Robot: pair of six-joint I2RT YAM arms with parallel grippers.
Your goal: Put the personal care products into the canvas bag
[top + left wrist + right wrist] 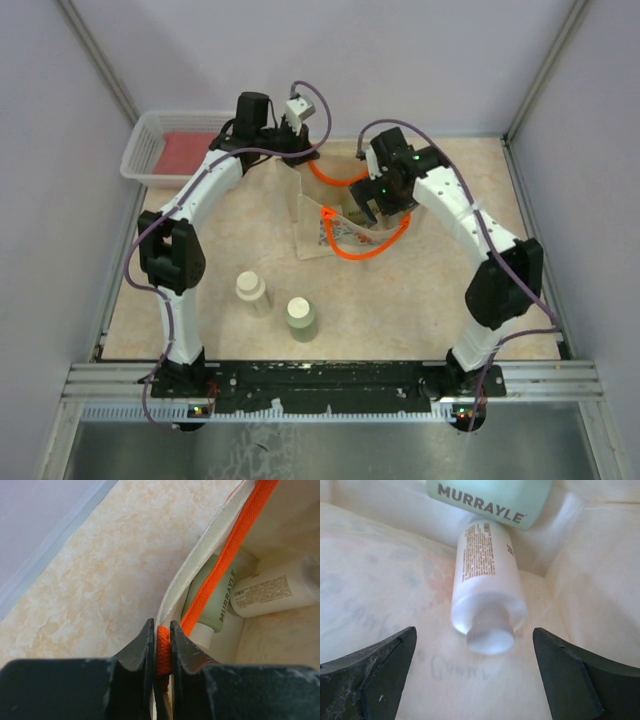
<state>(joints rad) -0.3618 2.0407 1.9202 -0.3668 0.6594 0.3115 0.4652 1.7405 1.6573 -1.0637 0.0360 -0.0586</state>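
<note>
**Two bottles lie in the bag and two stand out on the surface.**

Top view: the beige canvas bag with orange loop handles (pixel 322 232) stands mid-surface. The left arm stretches far forward, with the left claw (pixel 298 152) at the bag's far corner. The right arm bends over the bag's mouth, the right claw (pixel 372 210) dipped inside. A cream-bodied round-capped bottle (pixel 252 292) and a pale green bottle (pixel 300 318) stand upright on the marbled surface (pixel 430 300), well apart from the bag.
Left wrist: the left claw is pinched narrow on an orange handle strap (pixel 235 550). Inside the bag lie a green bottle printed "MURRAYLE" (pixel 220 600) and a cream bottle with fine print (pixel 272 594), too small to read.
Right wrist: the right claw gapes wide and seemingly touches nothing. The fine-print bottle lies between its tips, cap toward the camera.
</note>
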